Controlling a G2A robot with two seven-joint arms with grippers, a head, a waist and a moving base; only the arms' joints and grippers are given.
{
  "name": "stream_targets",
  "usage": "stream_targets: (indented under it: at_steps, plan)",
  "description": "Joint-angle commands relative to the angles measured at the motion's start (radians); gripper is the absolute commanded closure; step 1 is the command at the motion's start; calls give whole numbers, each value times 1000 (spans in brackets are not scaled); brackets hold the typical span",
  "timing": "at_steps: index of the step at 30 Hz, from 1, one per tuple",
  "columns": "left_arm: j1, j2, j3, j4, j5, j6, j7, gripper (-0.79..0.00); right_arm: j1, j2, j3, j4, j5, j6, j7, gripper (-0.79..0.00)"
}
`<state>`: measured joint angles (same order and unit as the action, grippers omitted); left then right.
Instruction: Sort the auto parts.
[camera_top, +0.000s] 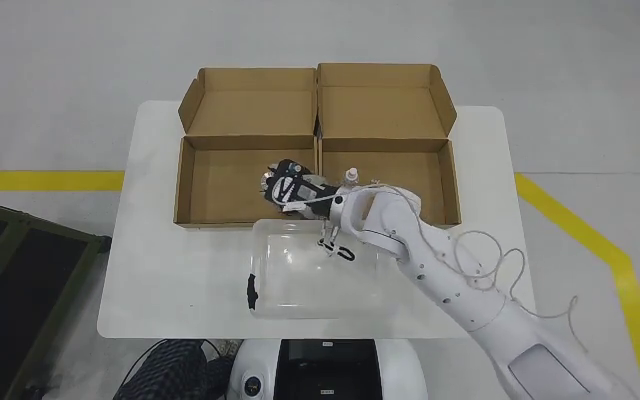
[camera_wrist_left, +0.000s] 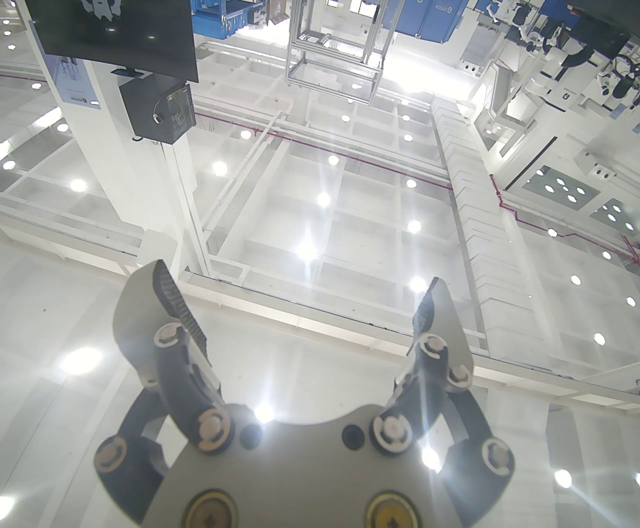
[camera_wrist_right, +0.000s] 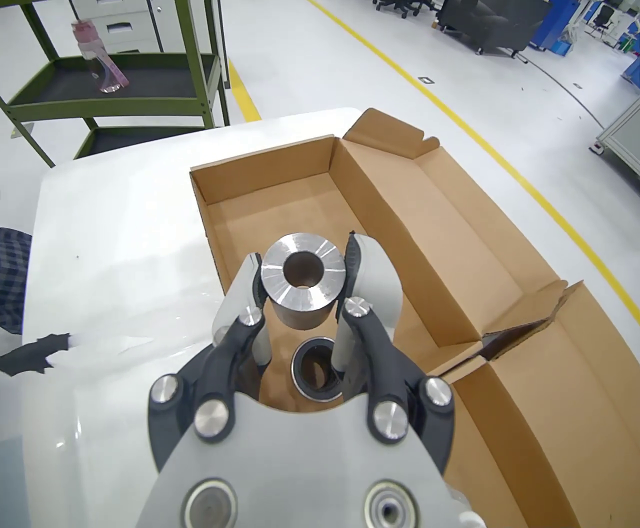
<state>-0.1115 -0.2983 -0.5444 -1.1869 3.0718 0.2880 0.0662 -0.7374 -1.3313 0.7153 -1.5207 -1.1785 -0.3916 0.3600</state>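
Starting at the robot's edge of the table (camera_top: 150, 260): clear plastic bin (camera_top: 290, 300), with a black tape patch (camera_top: 250, 290) on its left rim. The right arm (camera_top: 440, 275) lies stretched diagonally over the bin's right half, forearm low, wrist pointing nearly level.

Right gripper (camera_wrist_right: 303, 260): jaws clamped across the diameter of a steel sleeve (camera_wrist_right: 302, 295), fingers on its curved wall, bored end face toward the wrist camera. Judged a side grip, so the part falls free once the fingers part.

The sleeve hangs inside the outline of the left cardboard box (camera_wrist_right: 270, 170), toward its right side near the shared wall. It looks clear of the box floor; how far clear I cannot tell.

A black ring (camera_wrist_right: 315, 372) lies flat on that box's floor, beneath the gripper and on the palm side of the sleeve. Judgement: this box takes the round parts, so the sleeve is poised for release here. Risk: a straight drop may land on or roll against the ring.

The right cardboard box (camera_top: 400, 175) stands just beside, flaps open.

Left gripper (camera_wrist_left: 297, 280): jaws spread wide, nothing between them, aimed up at the ceiling. Judged parked to leave the boxes to the working arm
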Motion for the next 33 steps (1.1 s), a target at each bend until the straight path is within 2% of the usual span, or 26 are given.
stream_targets:
  at_steps: [1,16,27,33]
  plan:
    - [0,0,0,0,0,0,0,-785,19,-11,-18,23,-12,16,12,0]
    - [0,0,0,0,0,0,0,-785,105,-89,-114,201,2,59,80,0]
    - [0,0,0,0,0,0,0,-785,143,-132,-141,273,-9,56,120,0]
    - [0,0,0,0,0,0,0,-785,151,-149,-146,298,-11,49,140,-71]
